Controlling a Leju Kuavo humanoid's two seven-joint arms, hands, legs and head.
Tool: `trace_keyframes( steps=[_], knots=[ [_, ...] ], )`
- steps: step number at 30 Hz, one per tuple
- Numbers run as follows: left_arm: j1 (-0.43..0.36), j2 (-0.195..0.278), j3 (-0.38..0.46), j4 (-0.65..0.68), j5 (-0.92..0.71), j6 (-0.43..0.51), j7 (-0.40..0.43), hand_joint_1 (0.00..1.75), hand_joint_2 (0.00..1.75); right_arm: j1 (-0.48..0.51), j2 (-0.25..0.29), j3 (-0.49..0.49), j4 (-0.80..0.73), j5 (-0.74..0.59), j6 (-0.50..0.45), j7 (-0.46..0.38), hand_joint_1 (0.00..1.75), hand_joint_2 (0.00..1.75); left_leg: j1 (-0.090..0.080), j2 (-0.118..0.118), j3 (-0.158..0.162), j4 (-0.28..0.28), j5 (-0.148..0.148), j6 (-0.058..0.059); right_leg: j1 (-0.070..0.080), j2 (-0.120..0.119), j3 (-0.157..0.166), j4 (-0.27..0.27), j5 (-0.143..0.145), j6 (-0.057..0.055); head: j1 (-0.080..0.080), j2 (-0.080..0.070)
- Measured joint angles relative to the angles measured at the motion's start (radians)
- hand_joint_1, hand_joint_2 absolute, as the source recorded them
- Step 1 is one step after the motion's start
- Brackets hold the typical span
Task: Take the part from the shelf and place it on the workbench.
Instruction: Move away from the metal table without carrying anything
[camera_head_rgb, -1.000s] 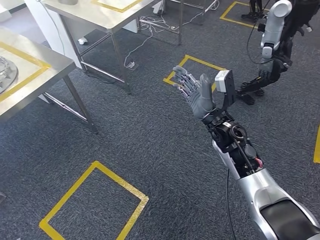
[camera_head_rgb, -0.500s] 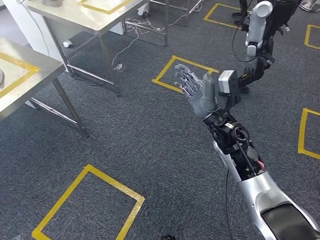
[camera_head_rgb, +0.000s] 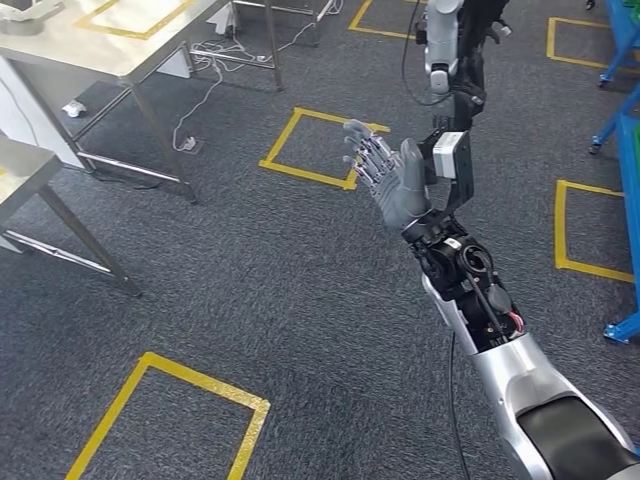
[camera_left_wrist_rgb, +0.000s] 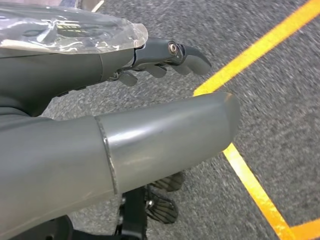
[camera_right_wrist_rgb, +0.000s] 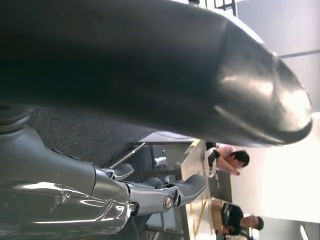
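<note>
1. We are holding our right robot hand (camera_head_rgb: 392, 180) out ahead of us at arm's length over the grey carpet (camera_head_rgb: 287, 300), fingers spread and palm bare; it is gripping nothing.
2. We judge that it is raised this way in readiness for a pick, since the task opens with fetching a part.
3. Our left robot hand (camera_left_wrist_rgb: 113, 145) is showing in its wrist view over carpet and a yellow floor line (camera_left_wrist_rgb: 249, 180); its thumb is lying straight and nothing is visible in it, but we cannot tell how far the fingers are parted.
4. The part itself is not something we can make out. A blue rack frame (camera_head_rgb: 623, 120) at the right edge may be the shelf, though we cannot tell what it is carrying.
5. Steel tabletops (camera_head_rgb: 98, 45) are standing to our left, one marked with a yellow outline, probably a drop-off spot.
6. We judge the task to be at its start: approaching, nothing collected yet.
</note>
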Motion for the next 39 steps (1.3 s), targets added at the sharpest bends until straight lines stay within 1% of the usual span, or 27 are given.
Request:
trace_keyframes(
  steps=[2,3,4,6,8,10,12,13,14,15,17,18,19,21,22,24,26,27,28,29,30,32,34,35,37,38,39],
  knots=[
    [-0.002,0.002,0.000,0.000,-0.002,0.000,0.000,0.00,0.00,-0.001,0.000,0.000,0.000,-0.001,-0.002,0.002,0.00,0.00,0.001,-0.036,0.068,-0.149,0.063,0.009,0.001,0.020,0.000,0.001,0.000,0.003,-0.002,0.000],
    [-0.003,0.003,0.000,0.000,-0.003,0.001,0.000,0.00,0.00,-0.001,0.000,0.000,-0.001,-0.001,-0.003,0.002,0.00,0.00,0.001,-0.049,0.090,-0.195,0.077,0.011,0.001,0.029,-0.002,0.001,0.001,0.007,-0.002,0.000],
    [-0.004,0.004,0.000,0.000,-0.005,0.001,0.000,0.00,0.00,-0.001,0.000,0.000,-0.001,-0.002,-0.004,0.004,0.00,0.00,0.000,-0.055,0.099,-0.216,0.079,0.012,0.001,0.039,-0.005,0.001,0.002,0.012,-0.002,0.000],
    [-0.008,0.004,0.000,0.000,-0.008,0.001,0.000,0.00,0.00,0.001,0.000,-0.002,-0.002,-0.003,-0.007,0.008,0.00,0.00,0.000,-0.037,0.104,-0.224,0.080,0.016,-0.002,0.057,-0.010,0.000,0.005,0.025,-0.002,0.000],
    [-0.013,0.001,0.000,0.000,-0.011,0.001,0.000,0.00,0.00,0.004,-0.001,-0.005,-0.005,-0.007,-0.010,0.014,0.00,0.00,0.003,-0.015,0.110,-0.234,0.083,0.027,0.000,0.033,-0.027,0.029,-0.015,0.034,0.000,0.000],
    [-0.017,-0.001,0.000,0.000,-0.015,0.001,0.001,0.00,0.00,0.008,-0.001,-0.008,-0.009,-0.010,-0.014,0.020,0.00,0.00,0.003,0.006,0.115,-0.239,0.084,0.035,0.001,-0.015,-0.078,0.142,-0.077,0.041,0.006,0.000],
    [-0.017,-0.003,0.000,0.000,-0.020,0.001,0.003,0.00,0.00,0.015,-0.001,-0.009,-0.011,-0.010,-0.020,0.023,0.00,0.00,0.001,0.028,0.115,-0.238,0.082,0.038,-0.002,-0.034,-0.138,0.279,-0.131,0.046,0.011,0.000],
    [-0.018,-0.004,0.000,0.000,-0.022,0.001,0.004,0.00,0.00,0.020,-0.001,-0.011,-0.011,-0.011,-0.023,0.025,0.00,0.00,0.001,0.039,0.116,-0.238,0.081,0.037,-0.003,-0.037,-0.151,0.306,-0.134,0.048,0.012,0.000],
    [-0.019,-0.006,0.000,0.000,-0.023,0.001,0.004,0.00,0.00,0.023,-0.001,-0.012,-0.011,-0.011,-0.024,0.026,0.00,0.00,0.001,0.050,0.117,-0.237,0.080,0.036,-0.005,-0.041,-0.142,0.290,-0.117,0.049,0.014,0.000],
    [-0.020,-0.007,0.000,0.000,-0.024,0.001,0.004,0.00,0.00,0.026,-0.002,-0.014,-0.013,-0.011,-0.025,0.027,0.00,0.00,0.001,0.061,0.119,-0.236,0.077,0.034,-0.006,-0.051,-0.112,0.231,-0.083,0.049,0.015,0.000],
    [-0.025,-0.010,0.000,0.000,-0.025,0.001,0.005,0.00,0.00,0.025,-0.002,-0.015,-0.019,-0.011,-0.025,0.027,0.00,0.00,-0.002,0.082,0.124,-0.232,0.071,0.026,0.000,-0.092,-0.037,0.079,-0.026,0.046,0.018,0.000],
    [-0.027,-0.011,0.000,0.000,-0.025,0.001,0.005,0.00,0.00,0.024,-0.002,-0.016,-0.023,-0.011,-0.025,0.027,0.00,0.00,-0.005,0.091,0.125,-0.230,0.068,0.022,0.004,-0.109,-0.011,0.028,-0.012,0.040,0.018,0.000],
    [-0.028,-0.011,0.000,0.000,-0.025,0.001,0.005,0.00,0.00,0.025,-0.002,-0.016,-0.025,-0.011,-0.025,0.027,0.00,0.00,-0.007,0.101,0.125,-0.229,0.066,0.018,0.008,-0.116,0.000,0.005,-0.011,0.034,0.017,0.000],
    [-0.030,-0.012,0.000,0.000,-0.025,0.001,0.005,0.00,0.00,0.028,-0.002,-0.017,-0.027,-0.011,-0.026,0.028,0.00,0.00,-0.009,0.123,0.126,-0.228,0.065,0.010,0.011,-0.097,0.001,0.001,-0.008,0.020,0.014,0.000],
    [-0.032,-0.012,-0.001,0.000,-0.026,0.001,0.005,0.00,0.00,0.030,-0.002,-0.017,-0.029,-0.011,-0.027,0.028,0.00,0.00,-0.007,0.120,0.126,-0.222,0.058,0.005,0.011,-0.085,0.000,-0.001,-0.005,0.015,0.012,0.000],
    [-0.036,-0.014,-0.001,0.000,-0.029,0.000,0.007,0.00,0.00,0.030,-0.002,-0.018,-0.034,-0.012,-0.028,0.027,0.00,0.00,-0.001,0.076,0.103,-0.163,0.017,-0.005,0.007,-0.062,0.000,-0.004,0.001,0.004,0.008,0.000],
    [-0.036,-0.014,-0.002,0.000,-0.032,0.000,0.010,0.00,0.00,0.033,-0.002,-0.017,-0.038,-0.012,-0.029,0.027,0.00,0.00,0.002,0.025,0.039,-0.028,-0.050,-0.010,0.005,-0.041,-0.002,-0.005,0.004,-0.002,0.002,0.000],
    [-0.035,-0.015,-0.003,0.000,-0.033,0.000,0.012,0.00,0.00,0.036,-0.002,-0.017,-0.039,-0.012,-0.031,0.027,0.00,0.00,0.002,0.015,0.006,0.038,-0.073,-0.011,0.005,-0.028,-0.003,-0.005,0.005,-0.004,0.001,0.000],
    [-0.034,-0.015,-0.003,0.000,-0.033,0.000,0.013,0.00,0.00,0.040,-0.002,-0.018,-0.040,-0.012,-0.033,0.028,0.00,0.00,0.002,0.010,-0.015,0.076,-0.079,-0.010,0.006,-0.014,-0.004,-0.005,0.006,-0.006,0.000,0.000],
    [-0.033,-0.016,-0.003,0.000,-0.034,0.000,0.014,0.00,0.00,0.044,-0.002,-0.018,-0.041,-0.012,-0.036,0.029,0.00,0.00,0.002,0.008,-0.018,0.073,-0.064,-0.009,0.006,0.000,-0.004,-0.005,0.007,-0.006,0.000,0.000],
    [-0.033,-0.017,-0.003,0.000,-0.034,0.000,0.015,0.00,0.00,0.047,-0.002,-0.018,-0.043,-0.011,-0.038,0.029,0.00,0.00,0.003,0.004,0.001,0.028,-0.031,-0.006,0.006,0.015,-0.003,-0.005,0.007,-0.006,0.000,0.000],
    [-0.037,-0.017,-0.003,0.000,-0.035,0.000,0.015,0.00,0.00,0.049,-0.002,-0.019,-0.048,-0.011,-0.040,0.030,0.00,0.00,0.004,-0.030,0.069,-0.119,0.041,0.003,0.007,0.040,-0.004,-0.004,0.009,-0.002,-0.001,0.000],
    [-0.040,-0.015,-0.004,0.000,-0.035,0.000,0.015,0.00,0.00,0.049,-0.002,-0.021,-0.052,-0.010,-0.040,0.030,0.00,0.00,0.005,-0.062,0.110,-0.211,0.067,0.007,0.005,0.064,-0.010,-0.003,0.013,0.006,-0.001,0.000],
    [-0.041,-0.015,-0.004,0.000,-0.035,0.000,0.015,0.00,0.00,0.051,-0.002,-0.023,-0.053,-0.010,-0.041,0.030,0.00,0.00,0.003,-0.064,0.115,-0.223,0.065,0.008,0.003,0.076,-0.014,-0.004,0.015,0.012,-0.001,0.000],
    [-0.043,-0.017,-0.006,0.000,-0.036,0.000,0.015,0.00,0.00,0.061,-0.004,-0.028,-0.059,-0.008,-0.044,0.031,0.00,0.00,0.003,-0.042,0.119,-0.231,0.068,0.015,-0.002,0.089,-0.019,-0.004,0.017,0.024,-0.001,0.000],
    [-0.044,-0.018,-0.008,0.000,-0.036,0.000,0.013,0.00,0.00,0.067,-0.006,-0.031,-0.064,-0.005,-0.045,0.032,0.00,0.00,0.004,-0.030,0.122,-0.236,0.071,0.020,0.000,0.074,-0.026,0.007,0.008,0.029,0.000,0.000],
    [-0.044,-0.019,-0.010,0.000,-0.035,0.000,0.012,0.00,0.00,0.072,-0.007,-0.034,-0.070,-0.002,-0.045,0.033,0.00,0.00,0.006,-0.018,0.125,-0.242,0.073,0.025,0.002,0.048,-0.041,0.039,-0.013,0.033,0.003,0.000]
  ],
)
